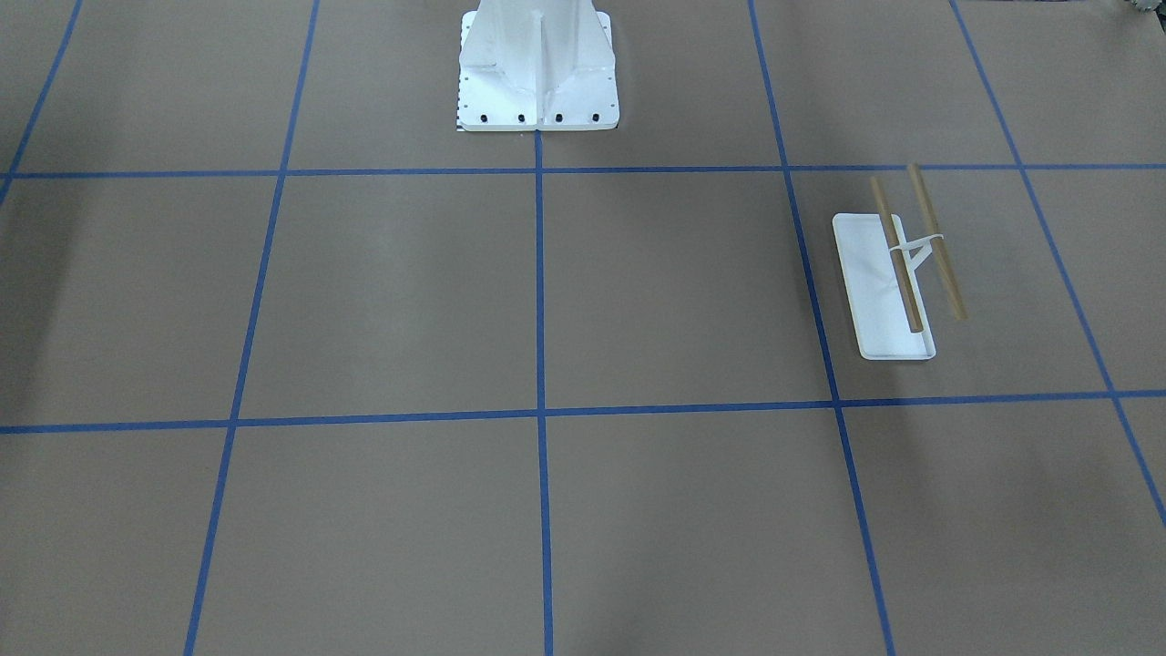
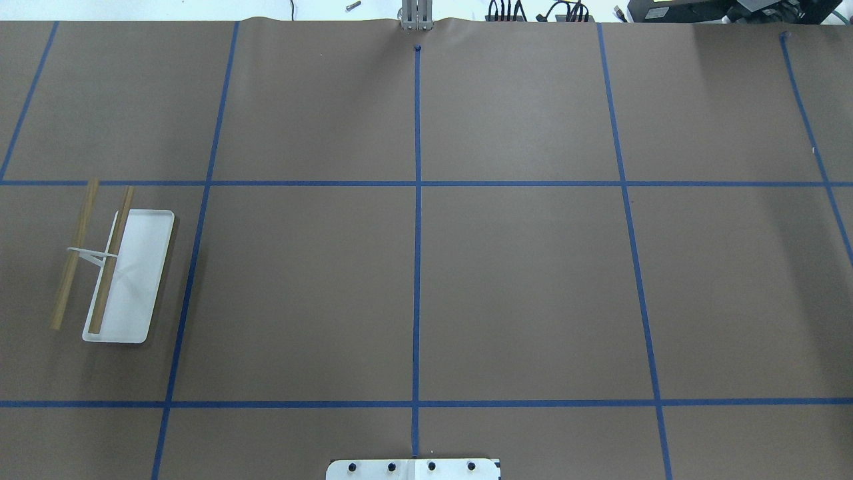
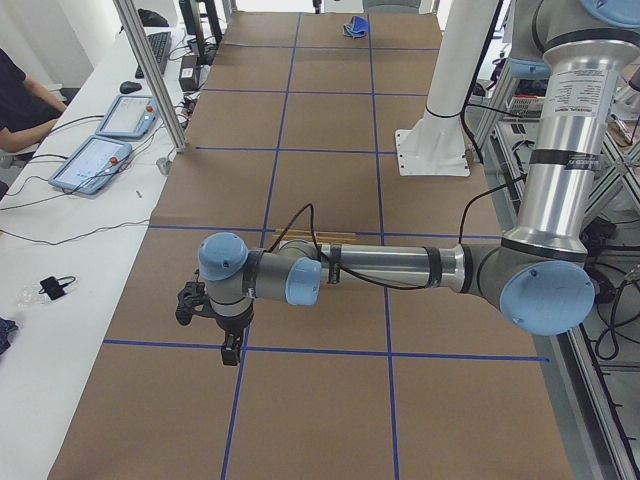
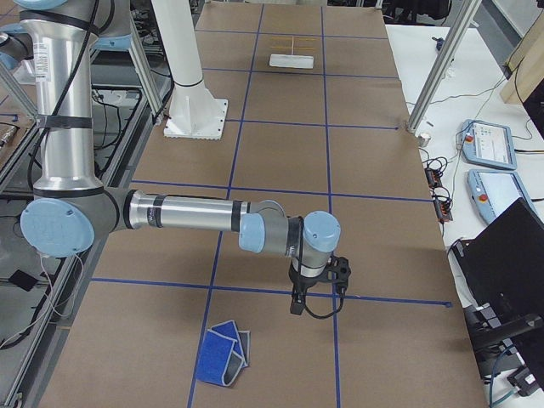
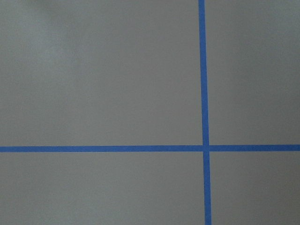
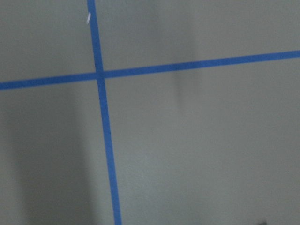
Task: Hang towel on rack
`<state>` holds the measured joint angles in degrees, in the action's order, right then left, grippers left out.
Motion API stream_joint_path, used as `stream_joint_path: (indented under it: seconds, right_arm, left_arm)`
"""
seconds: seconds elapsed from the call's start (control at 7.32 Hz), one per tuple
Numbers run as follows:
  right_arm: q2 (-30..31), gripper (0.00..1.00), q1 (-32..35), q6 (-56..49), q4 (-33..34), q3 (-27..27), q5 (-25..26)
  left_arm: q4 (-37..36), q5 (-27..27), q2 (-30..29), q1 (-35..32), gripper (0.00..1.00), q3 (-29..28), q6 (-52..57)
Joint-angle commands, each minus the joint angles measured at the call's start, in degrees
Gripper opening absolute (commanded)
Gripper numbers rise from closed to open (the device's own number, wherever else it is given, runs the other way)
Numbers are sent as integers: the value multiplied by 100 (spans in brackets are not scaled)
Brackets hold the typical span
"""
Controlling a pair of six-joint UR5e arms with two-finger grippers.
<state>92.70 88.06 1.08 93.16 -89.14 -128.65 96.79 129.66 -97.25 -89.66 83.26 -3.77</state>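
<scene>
The rack [image 2: 136, 267] stands on the table's left part, a white tray base with a forked upright and two tan rods; it also shows in the front view [image 1: 874, 292] and far off in the right-side view [image 4: 291, 60]. The blue towel [image 4: 223, 353] lies folded on the table's far right end, small in the left-side view [image 3: 356, 27]. My left gripper [image 3: 232, 352] hangs over the table in front of the rack. My right gripper [image 4: 297, 306] hangs just beyond the towel. I cannot tell whether either is open or shut. Both wrist views show only brown paper and blue tape.
The white robot pedestal [image 1: 537, 64] stands at the table's robot side. Metal frame posts [image 3: 150, 70] [image 4: 442, 59] stand at the far edge. Control tablets [image 3: 100, 150] [image 4: 489, 144] and cables lie on the white bench beyond. A person [image 3: 15, 100] sits there.
</scene>
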Motion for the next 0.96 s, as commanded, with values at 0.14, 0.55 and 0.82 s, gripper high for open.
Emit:
stream_joint_path:
  seconds: [0.14, 0.55, 0.82]
  right_arm:
    - [843, 100, 176, -940, -583, 263, 68]
    - [951, 100, 395, -1136, -2381, 1644, -169]
    - [1213, 100, 737, -1154, -2346, 1610, -83]
  left_arm:
    - [33, 16, 39, 1, 99, 59, -1]
    - [42, 16, 39, 1, 99, 77, -10]
    - [42, 33, 30, 1, 99, 94, -10]
